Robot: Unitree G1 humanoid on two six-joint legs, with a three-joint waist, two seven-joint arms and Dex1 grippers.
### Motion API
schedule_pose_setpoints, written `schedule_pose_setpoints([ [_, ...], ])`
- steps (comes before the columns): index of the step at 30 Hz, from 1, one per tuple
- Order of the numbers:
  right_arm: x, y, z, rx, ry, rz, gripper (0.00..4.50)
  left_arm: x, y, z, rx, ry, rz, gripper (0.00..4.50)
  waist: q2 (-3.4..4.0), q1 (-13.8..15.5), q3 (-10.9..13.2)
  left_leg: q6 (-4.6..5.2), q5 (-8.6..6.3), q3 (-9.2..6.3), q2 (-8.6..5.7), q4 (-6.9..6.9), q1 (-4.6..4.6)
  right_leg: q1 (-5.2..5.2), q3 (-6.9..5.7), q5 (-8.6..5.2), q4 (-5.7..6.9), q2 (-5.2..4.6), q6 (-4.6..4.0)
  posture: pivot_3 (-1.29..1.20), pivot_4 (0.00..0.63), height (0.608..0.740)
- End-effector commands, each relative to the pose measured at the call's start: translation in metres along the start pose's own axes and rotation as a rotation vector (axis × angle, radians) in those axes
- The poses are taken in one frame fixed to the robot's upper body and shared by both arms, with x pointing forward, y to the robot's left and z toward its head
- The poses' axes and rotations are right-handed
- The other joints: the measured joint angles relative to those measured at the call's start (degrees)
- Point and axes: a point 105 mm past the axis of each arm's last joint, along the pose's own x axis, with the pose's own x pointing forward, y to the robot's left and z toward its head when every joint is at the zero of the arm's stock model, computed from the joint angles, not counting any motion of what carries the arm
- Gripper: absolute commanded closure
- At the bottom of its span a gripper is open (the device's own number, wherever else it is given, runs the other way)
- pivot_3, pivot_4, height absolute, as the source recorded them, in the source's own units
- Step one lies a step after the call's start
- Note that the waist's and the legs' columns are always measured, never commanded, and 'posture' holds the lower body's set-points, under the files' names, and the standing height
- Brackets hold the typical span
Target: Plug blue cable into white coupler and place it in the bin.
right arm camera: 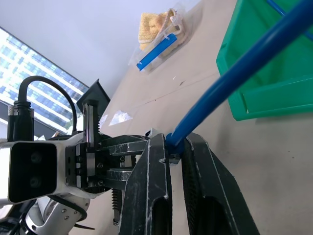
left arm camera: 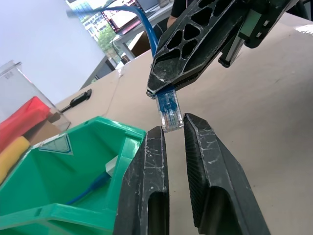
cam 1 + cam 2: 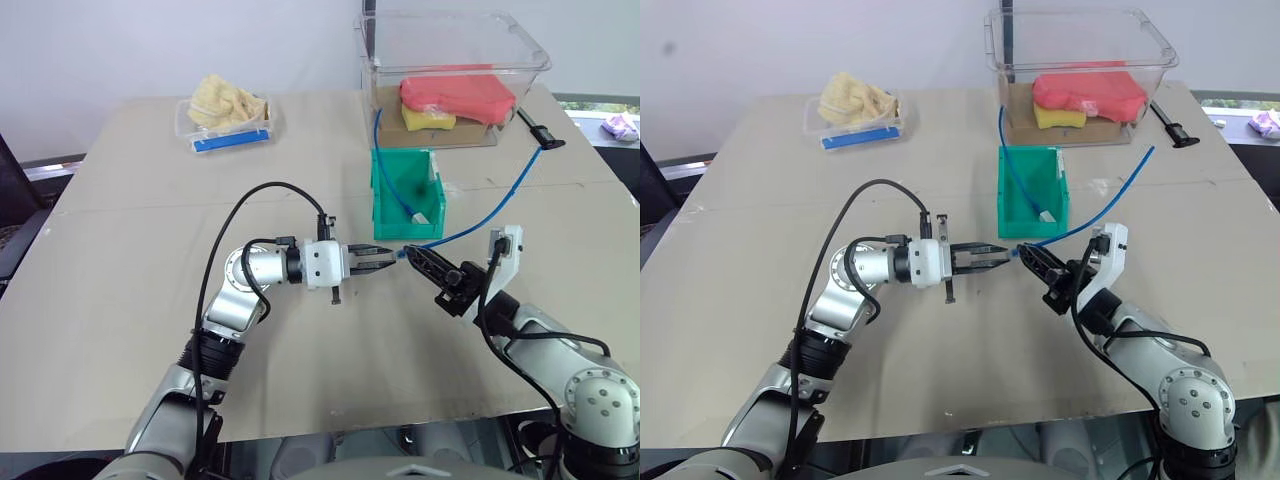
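1. Right claw (image 3: 412, 255) — pressed together on the blue cable (image 3: 500, 205) just behind its clear plug (image 2: 169, 111). The plug sticks out past the fingertips, pointing at the left claw.

2. Left claw (image 3: 390, 252) — fingers (image 2: 151, 161) nearly together with a narrow slit between them. Whether the white coupler sits in that slit I cannot tell; no white block is plainly visible there.

3. Key relation — the two claws meet tip to tip above the bench (image 3: 120, 300), just in front of the bin (image 3: 385, 200). The plug's long axis runs roughly in line with the left claw's fingers, and its tip hangs right at their ends, touching or almost so. The right arm carries the cable; the left is the receiving side.

4. Cable run — from the right claw it arcs up and back toward the far right of the bench. A second blue strand, with a small white piece at its end, lies inside the bin.

5. Judgement — insertion looks unfinished; the coming move depends on keeping plug and left claw collinear.
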Motion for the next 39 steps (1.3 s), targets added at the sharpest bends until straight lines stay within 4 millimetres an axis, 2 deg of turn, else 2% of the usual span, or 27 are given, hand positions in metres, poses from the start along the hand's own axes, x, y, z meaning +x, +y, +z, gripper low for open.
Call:
schedule_pose_setpoints([
  [1, 0.0, 0.008, 0.009, -0.002, -0.028, 0.043, 4.5, -0.006, 0.013, 0.014, -0.066, -0.038, 0.041, 2.85, 0.0, -0.3, 0.0, 0.0, 0.0, 0.0, 0.0, 0.0, 0.0, 0.0, 0.0, 0.0, 0.0, 0.0, 0.0, 0.0, 0.15, 0.74],
  [3, 0.001, 0.005, 0.012, -0.004, -0.031, 0.043, 4.5, -0.023, 0.023, 0.009, -0.205, -0.004, 0.097, 1.93, 0.0, -0.64, 0.0, 0.0, 0.0, 0.0, 0.0, 0.0, 0.0, 0.0, 0.0, 0.0, 0.0, 0.0, 0.0, 0.0, 0.15, 0.74],
  [5, 0.0, 0.001, 0.014, -0.007, -0.03, 0.039, 4.5, -0.049, 0.033, 0.0, -0.328, 0.054, 0.169, 1.93, 0.0, -1.26, 0.01, 0.0, 0.0, -0.01, 0.03, 0.0, 0.0, -0.01, 0.0, -0.01, 0.02, 0.04, 0.01, 0.0, 0.15, 0.74],
  [9, 0.0, -0.006, 0.014, -0.007, -0.023, 0.032, 4.5, -0.099, 0.047, -0.017, -0.442, 0.194, 0.296, 1.93, 0.03, -1.72, 0.02, 0.0, -0.01, 0.04, 0.34, -0.03, 0.05, -0.06, 0.04, -0.01, 0.02, 0.33, 0.0, 0.0, 0.15, 0.74],
  [11, -0.001, -0.01, 0.013, -0.006, -0.017, 0.031, 4.5, -0.129, 0.047, -0.028, -0.507, 0.285, 0.35, 1.93, 0.03, -1.79, 0.02, 0.0, -0.01, 0.02, 0.39, -0.05, 0.04, -0.06, 0.04, -0.02, 0.02, 0.39, -0.01, 0.0, 0.15, 0.74],
  [13, -0.001, -0.012, 0.012, -0.006, -0.013, 0.033, 4.5, -0.15, 0.045, -0.035, -0.544, 0.347, 0.386, 1.93, 0.04, -1.88, 0.03, -0.01, -0.01, 0.08, 0.4, -0.06, 0.04, -0.07, 0.11, -0.02, 0.01, 0.39, -0.01, 0.0, 0.15, 0.74],
  [16, 0.001, -0.014, 0.012, -0.005, -0.006, 0.043, 4.5, -0.169, 0.034, -0.043, -0.578, 0.422, 0.38, 1.93, 0.05, -1.91, 0.04, -0.02, -0.01, 0.15, 0.39, -0.06, 0.04, -0.09, 0.16, -0.01, -0.03, 0.38, -0.01, 0.0, 0.15, 0.74],
  [22, 0.003, -0.013, 0.012, -0.02, 0.004, 0.055, 4.5, -0.176, 0.027, -0.064, -0.567, 0.49, 0.408, 1.93, 0.04, -0.9, 0.04, -0.02, -0.02, 0.18, 0.4, -0.07, 0.01, -0.16, 0.19, 0.01, -0.02, 0.35, -0.05, 0.0, 0.15, 0.74],
  [33, -0.003, -0.012, 0.013, -0.054, 0.002, 0.028, 4.5, -0.141, 0.025, -0.099, -0.544, 0.504, 0.31, 1.93, 0.01, -0.66, 0.02, -0.03, -0.01, 0.26, 0.38, -0.09, -0.08, -0.26, 0.2, 0.07, -0.01, 0.29, -0.11, 0.0, 0.15, 0.74],
  [36, -0.006, -0.012, 0.015, -0.062, -0.006, 0.015, 4.5, -0.135, 0.027, -0.107, -0.537, 0.515, 0.304, 2.8, 0.01, -0.66, 0.02, -0.03, -0.01, 0.28, 0.37, -0.08, -0.08, -0.26, 0.21, 0.07, -0.02, 0.26, -0.11, 0.0, 0.15, 0.74],
  [39, -0.01, -0.012, 0.015, -0.073, -0.012, -0.002, 4.5, -0.125, 0.027, -0.101, -0.54, 0.454, 0.253, 4.15, 0.0, -0.67, 0.01, -0.02, -0.01, 0.3, 0.37, -0.08, -0.07, -0.25, 0.22, 0.07, -0.01, 0.26, -0.11, 0.0, 0.15, 0.74],
])
